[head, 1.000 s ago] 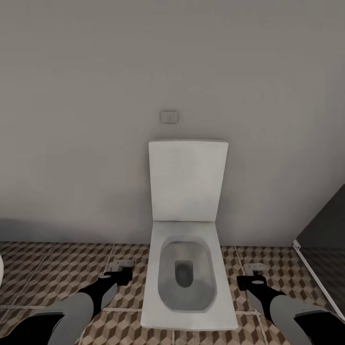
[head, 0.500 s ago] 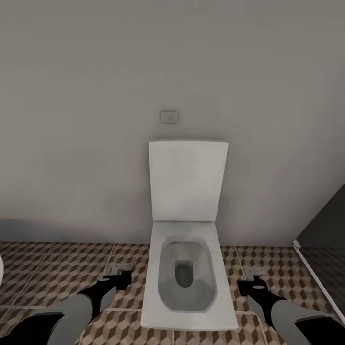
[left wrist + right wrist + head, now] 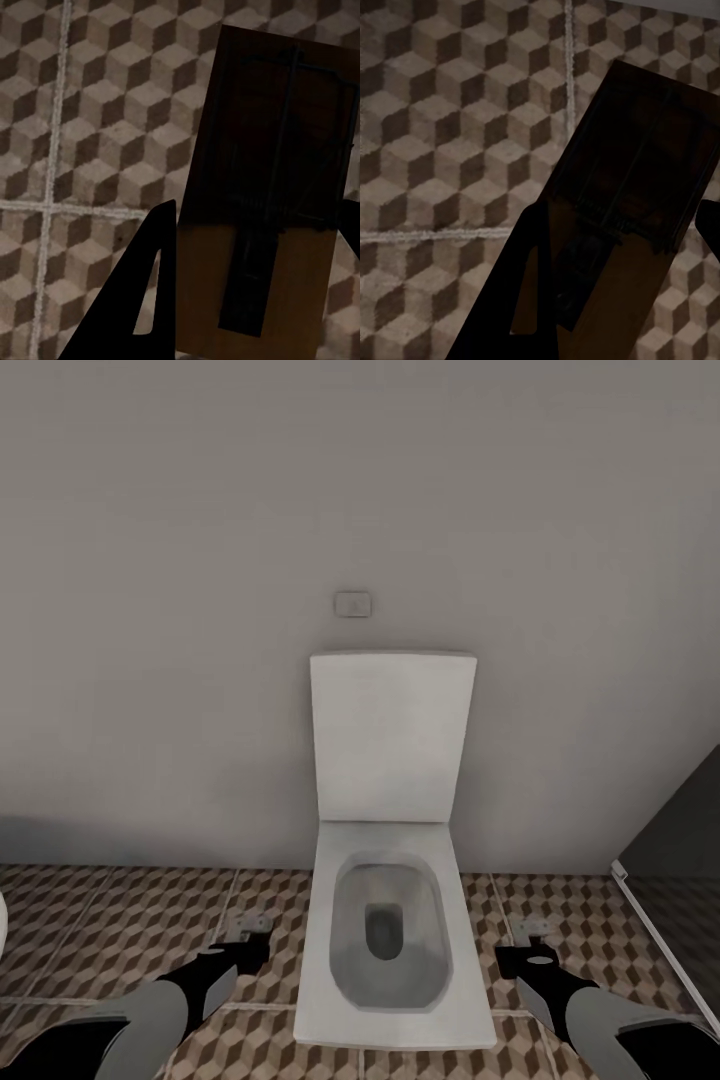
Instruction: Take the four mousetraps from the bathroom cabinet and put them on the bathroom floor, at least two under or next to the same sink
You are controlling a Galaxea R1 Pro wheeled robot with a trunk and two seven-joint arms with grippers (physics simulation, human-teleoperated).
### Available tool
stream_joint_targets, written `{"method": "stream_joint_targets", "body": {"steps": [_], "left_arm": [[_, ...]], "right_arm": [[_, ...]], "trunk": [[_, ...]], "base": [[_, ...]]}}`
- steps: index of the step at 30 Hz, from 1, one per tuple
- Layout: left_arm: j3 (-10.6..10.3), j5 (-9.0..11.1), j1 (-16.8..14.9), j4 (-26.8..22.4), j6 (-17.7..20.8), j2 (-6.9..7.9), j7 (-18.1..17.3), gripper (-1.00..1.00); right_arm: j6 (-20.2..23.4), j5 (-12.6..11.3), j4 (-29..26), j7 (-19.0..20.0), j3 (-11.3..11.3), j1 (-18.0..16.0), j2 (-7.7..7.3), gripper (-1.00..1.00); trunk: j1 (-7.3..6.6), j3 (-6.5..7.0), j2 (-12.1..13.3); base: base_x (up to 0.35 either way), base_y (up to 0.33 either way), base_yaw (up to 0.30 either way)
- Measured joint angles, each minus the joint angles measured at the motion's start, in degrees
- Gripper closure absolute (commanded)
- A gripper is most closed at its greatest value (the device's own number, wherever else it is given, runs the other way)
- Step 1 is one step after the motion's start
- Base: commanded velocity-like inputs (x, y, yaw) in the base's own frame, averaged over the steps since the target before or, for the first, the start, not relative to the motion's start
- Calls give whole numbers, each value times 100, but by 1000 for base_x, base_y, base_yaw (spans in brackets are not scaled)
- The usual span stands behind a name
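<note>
Mousetraps, two small flat brown wooden boards strung with dark metal wire, are in the robot's grasp, one per arm. Seen from the left wrist, the left-hand mousetrap (image 3: 266, 202) sits between the black fingers (image 3: 139, 300) of the left gripper (image 3: 255, 289), its jaws closed onto the board's edges, with the wire frame and a dark bar running along its face; below it lies the bathroom floor (image 3: 90, 112) of large tiles printed with brown, beige and white cubes and pale grout lines. Seen from the right wrist, the right-hand mousetrap (image 3: 634, 202) is gripped the same way by the right gripper (image 3: 619, 262), its jaws pressed against the board's sides, the board tilted across the same cube-patterned tiles (image 3: 457, 135). From the head camera, the left gripper (image 3: 243, 945) hangs low over the floor (image 3: 110, 920) just left of a white square-bowled toilet (image 3: 388, 940), and a pale edge of its trap (image 3: 250, 923) shows at the fingertips. The right gripper (image 3: 528, 952) hangs just right of the toilet, with its trap (image 3: 531, 927) showing as a small pale shape at the tip. The toilet's lid (image 3: 392, 735) stands upright against a plain grey wall (image 3: 300, 490), beneath a small rectangular flush plate (image 3: 352, 603). A dark panel (image 3: 680, 830) with a pale lower edge stands at the far right.
</note>
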Motion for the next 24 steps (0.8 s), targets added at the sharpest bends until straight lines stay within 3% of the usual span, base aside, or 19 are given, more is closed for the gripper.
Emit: {"method": "stream_joint_targets", "body": {"steps": [24], "left_arm": [[8,0,8,1,-63,-4,0,100]], "right_arm": [[28,54,-4,20,2,0,7,100]], "trunk": [[0,0,0]], "base": [[0,0,0]]}}
